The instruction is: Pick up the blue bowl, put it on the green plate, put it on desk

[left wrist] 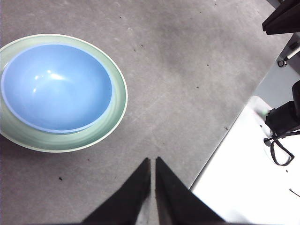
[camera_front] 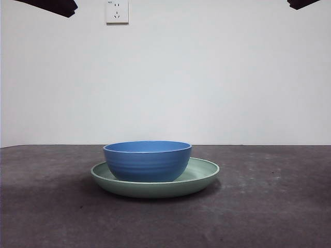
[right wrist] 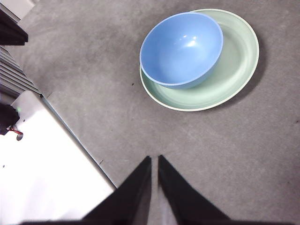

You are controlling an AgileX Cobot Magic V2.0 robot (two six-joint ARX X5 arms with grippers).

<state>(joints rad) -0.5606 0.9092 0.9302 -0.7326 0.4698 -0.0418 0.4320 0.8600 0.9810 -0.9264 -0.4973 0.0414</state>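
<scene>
Right now the blue bowl (camera_front: 147, 160) sits upright inside the green plate (camera_front: 202, 178), and the plate rests flat on the desk (camera_front: 269, 217). Seen level from the front, the bowl is a glossy medium blue with faint horizontal ridges round its outer wall and a thin paler lip; its base lies toward one side of the plate rather than at the centre, so a broader band of plate shows on one side. The plate is pale mint green, wide and shallow, with an upturned rim that stands out past the bowl all round. The desk is dark grey-brown and matte, with lighter scuffs and small specks.

The left gripper (left wrist: 153, 161) hangs above bare desk, its two black jaws drawn almost together with only a thin slit between them, holding nothing. The bowl (left wrist: 56, 86) and the plate (left wrist: 117, 101) lie well apart from its tips, off to one side. The right gripper (right wrist: 154, 160) is likewise nearly closed and empty, over bare desk, with the bowl (right wrist: 182, 49) and the plate (right wrist: 234, 65) well ahead of its tips. From this view the bowl's inside is smooth, with small bright glints.
</scene>
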